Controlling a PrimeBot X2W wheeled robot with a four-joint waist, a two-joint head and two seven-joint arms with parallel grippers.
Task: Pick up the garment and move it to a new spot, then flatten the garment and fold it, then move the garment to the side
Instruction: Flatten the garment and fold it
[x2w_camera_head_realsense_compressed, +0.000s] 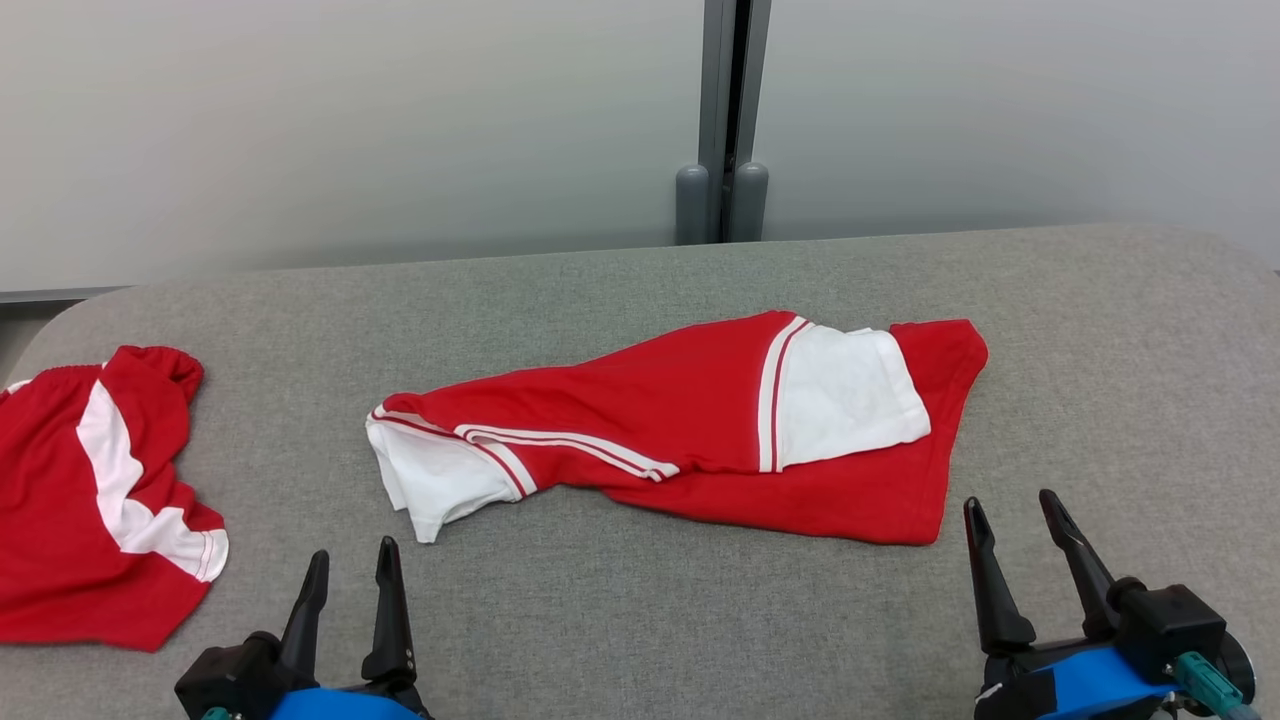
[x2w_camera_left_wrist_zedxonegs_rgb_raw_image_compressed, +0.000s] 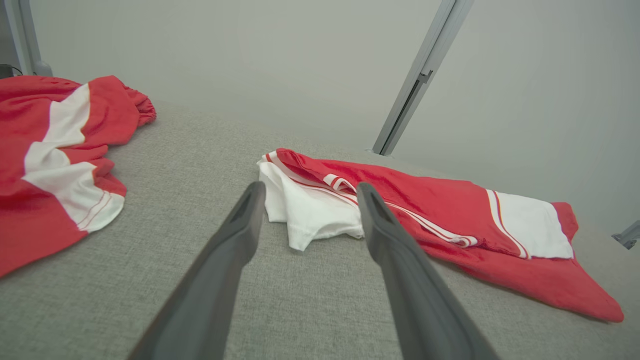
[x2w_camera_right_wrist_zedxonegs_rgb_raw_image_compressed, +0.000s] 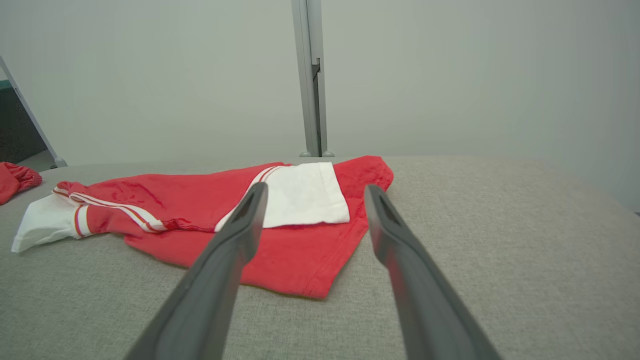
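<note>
A red garment with white sleeves and white stripes lies loosely folded in the middle of the grey table; it also appears as the garment in the left wrist view and the garment in the right wrist view. My left gripper is open at the near edge, a little short of the white sleeve at the garment's left end. My right gripper is open too, just off the garment's lower right corner. Neither touches the cloth.
A second red and white garment lies crumpled at the table's left edge, seen again as the second garment. A pale wall with a grey vertical post stands behind the table. Bare grey cloth extends right of the garment.
</note>
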